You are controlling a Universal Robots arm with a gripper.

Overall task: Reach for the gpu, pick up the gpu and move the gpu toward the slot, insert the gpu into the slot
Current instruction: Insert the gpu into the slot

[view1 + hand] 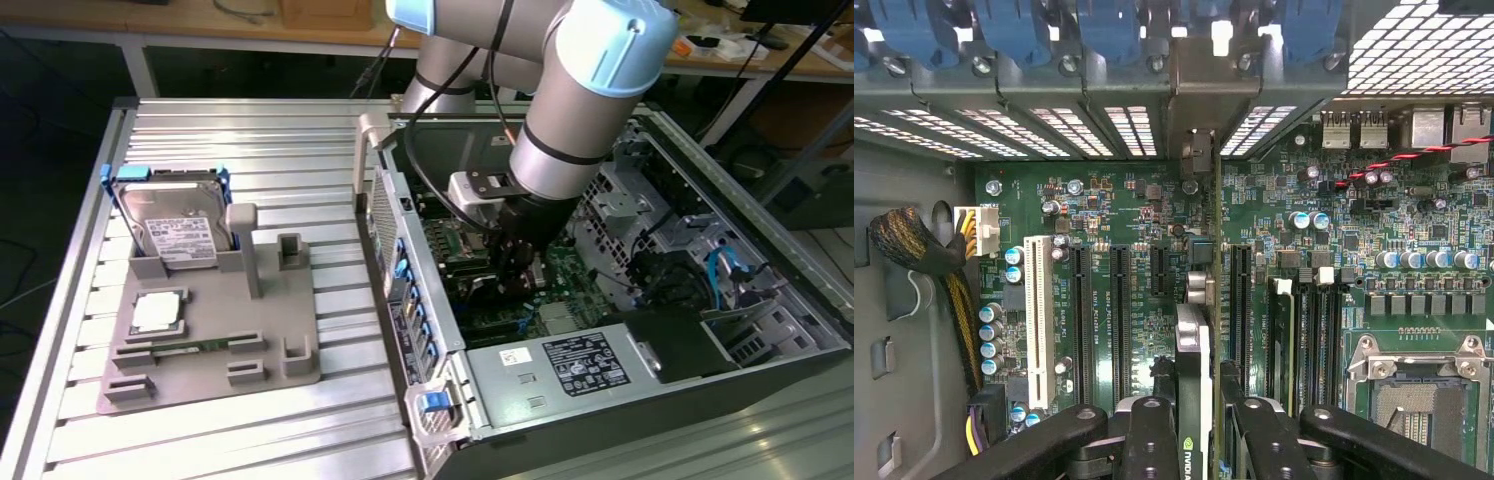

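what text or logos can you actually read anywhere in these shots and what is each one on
"NVIDIA": partly cut off, printed along the edge of the gpu held in the gripper.
White lettering between the slots on the green motherboard: too small to read.
White label on the power supply: printed text and marks, too small to read.
White label on the hard drive: too small to read.

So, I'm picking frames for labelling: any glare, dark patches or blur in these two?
Exterior view: daylight glints off the ribbed table, while the case interior under the arm sits in shadow. Wrist view: vents blow out white, the motherboard is evenly lit, and the gpu edge held in the jaws looks soft up close.
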